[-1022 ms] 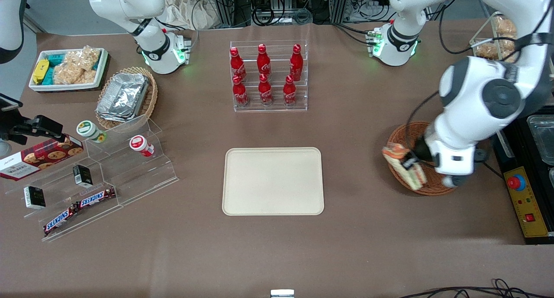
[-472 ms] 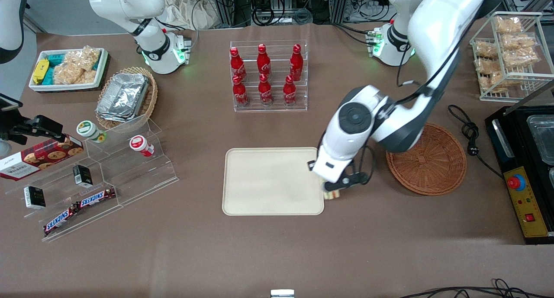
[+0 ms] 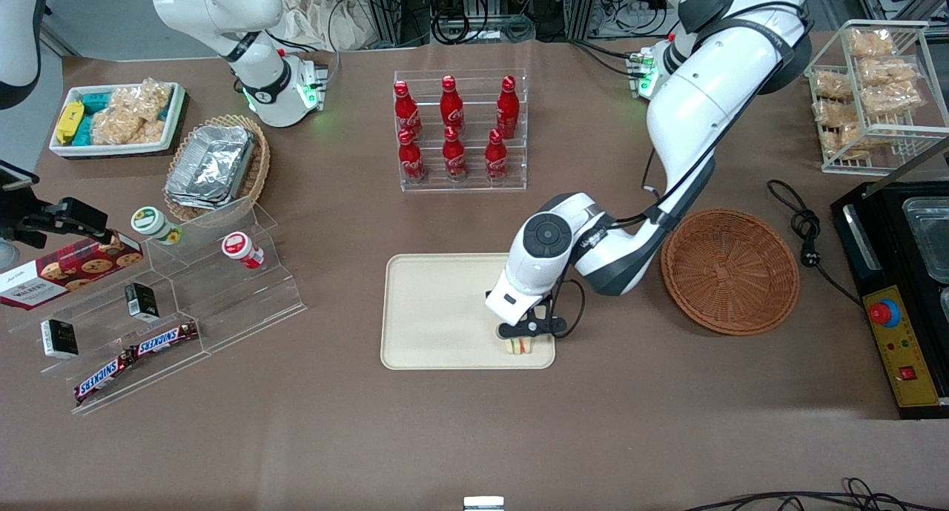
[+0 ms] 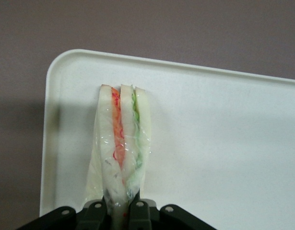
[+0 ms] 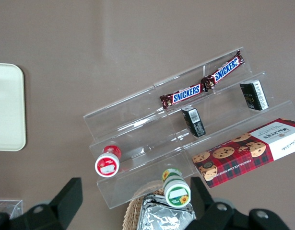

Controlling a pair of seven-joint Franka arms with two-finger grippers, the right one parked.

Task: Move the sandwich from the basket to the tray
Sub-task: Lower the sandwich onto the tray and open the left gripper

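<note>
Placement step: the sandwich [image 4: 122,143], pinched at its narrow end by the tool [image 3: 528,331], is held over a corner of the tray [image 3: 437,303], the basket [image 3: 730,270] lying empty beside it; lowering and release are judged to remain.

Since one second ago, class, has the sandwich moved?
Yes. The hand carried the sandwich from the basket toward the parked arm's end; it is now over the tray.
</note>
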